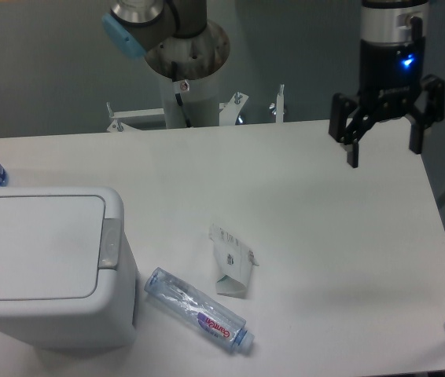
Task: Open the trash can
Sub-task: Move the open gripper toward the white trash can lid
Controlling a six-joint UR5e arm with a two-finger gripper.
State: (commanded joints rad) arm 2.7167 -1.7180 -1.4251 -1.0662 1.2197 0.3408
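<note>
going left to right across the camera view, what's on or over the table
Large white plastic trash can with a grey latch → clear plastic bottle lying on its side → black two-finger hand, open, hanging over the table's far right.

The clear plastic bottle (pixel 197 309) lying on the table carries a label with a red brand word on white; its letters are too blurred to read with certainty. The flattened white carton (pixel 232 260) beside it bears a row of dark bars like a barcode near its upper edge, with no legible digits. Nothing else shows readable writing.
</note>
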